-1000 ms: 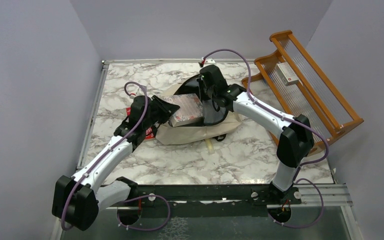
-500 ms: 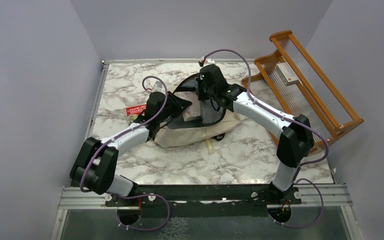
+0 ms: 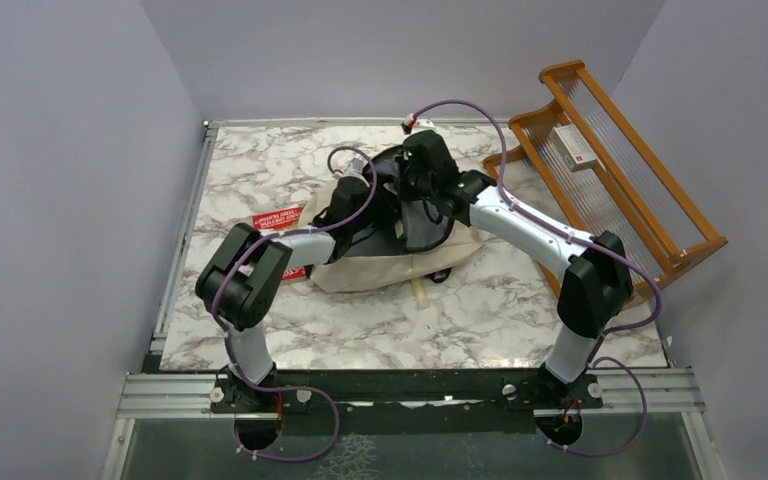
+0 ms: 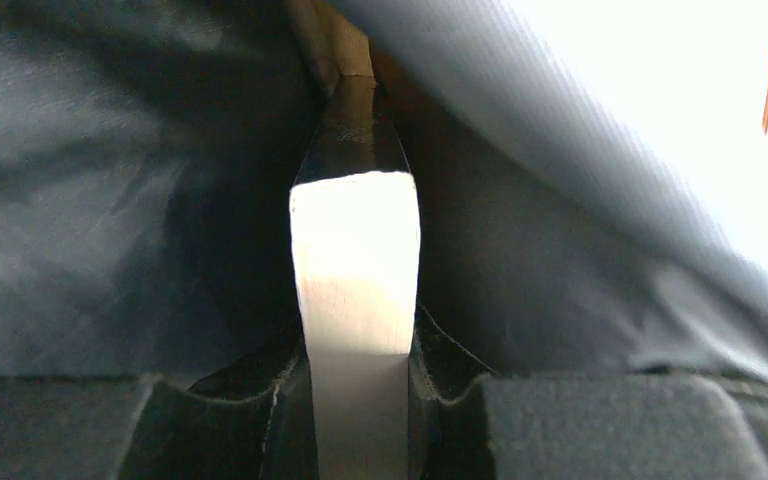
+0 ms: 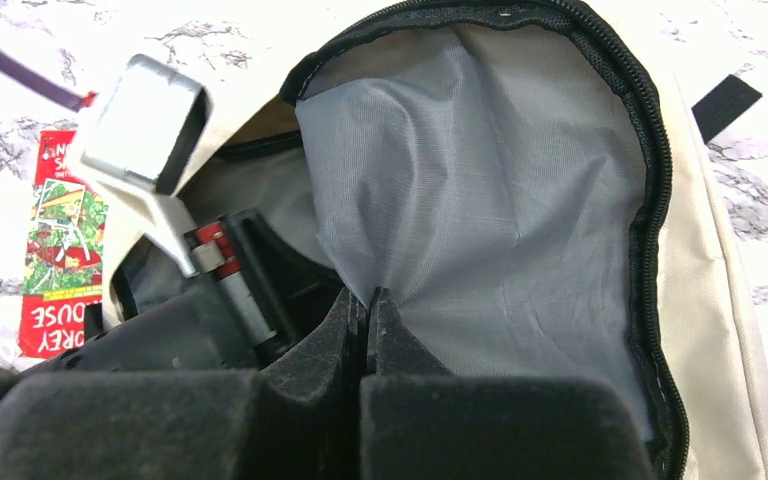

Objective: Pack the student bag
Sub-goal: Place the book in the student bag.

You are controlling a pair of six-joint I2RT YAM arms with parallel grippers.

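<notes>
The student bag (image 3: pixel 390 268) is beige with a black zipper and lies open at mid table. My right gripper (image 5: pixel 367 305) is shut on its grey lining (image 5: pixel 480 180) and holds the flap up; it is over the bag's mouth in the top view (image 3: pixel 418 192). My left gripper (image 4: pixel 358 350) is inside the bag, shut on a flat pale box (image 4: pixel 355 250) seen edge-on, with grey lining (image 4: pixel 110 200) all around. From above the box is mostly hidden; only a pale sliver of it shows in the bag's opening, beside the left gripper.
A red printed booklet (image 3: pixel 275 220) lies on the marble left of the bag, also in the right wrist view (image 5: pixel 60 240). A wooden rack (image 3: pixel 620 170) leans at the right wall with a small box (image 3: pixel 575 147) on it.
My left arm has swung right and pushed the box from the bag's left edge into its opening. The right gripper has kept its hold on the flap.
</notes>
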